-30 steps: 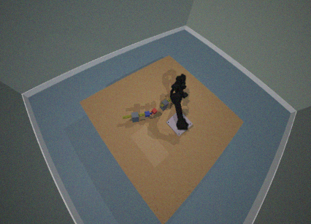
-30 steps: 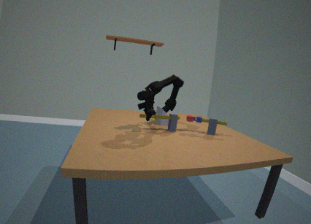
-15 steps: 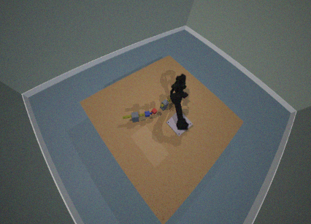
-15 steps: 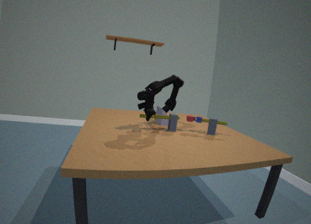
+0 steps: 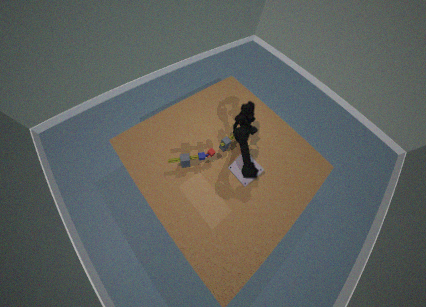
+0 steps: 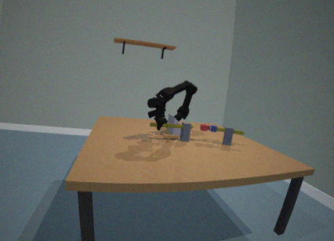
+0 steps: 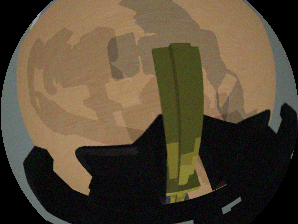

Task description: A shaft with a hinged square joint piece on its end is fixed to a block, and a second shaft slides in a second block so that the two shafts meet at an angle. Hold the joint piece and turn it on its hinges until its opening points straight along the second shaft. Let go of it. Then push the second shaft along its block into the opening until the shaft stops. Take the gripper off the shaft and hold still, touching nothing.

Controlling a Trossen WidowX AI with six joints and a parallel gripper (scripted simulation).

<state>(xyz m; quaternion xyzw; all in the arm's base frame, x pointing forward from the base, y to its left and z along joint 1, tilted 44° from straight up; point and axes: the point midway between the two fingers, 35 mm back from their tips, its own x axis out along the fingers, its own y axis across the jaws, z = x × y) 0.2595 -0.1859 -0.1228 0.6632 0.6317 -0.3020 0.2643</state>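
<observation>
The first shaft [image 5: 173,160] [image 6: 237,132], olive-yellow, runs through its grey block [image 5: 185,161] [image 6: 227,136] to a blue part [image 5: 201,156] [image 6: 213,128] with the red joint piece [image 5: 211,152] [image 6: 204,127] on its end. The red piece appears turned toward the second block [image 5: 225,144] [image 6: 186,133]; its exact angle is too small to tell. The second shaft [image 6: 172,125] [image 7: 180,85] passes through that block, its near end short of the red piece, with a gap between. My gripper [image 6: 159,126] [image 7: 173,116] is shut on the second shaft near its outer end.
The arm [image 5: 244,142] [image 6: 176,89] rises from its pale base plate [image 5: 233,170] beside the second block and arches over to the shaft. A wooden shelf [image 6: 145,43] hangs on the wall behind the table [image 5: 225,247] [image 6: 157,170].
</observation>
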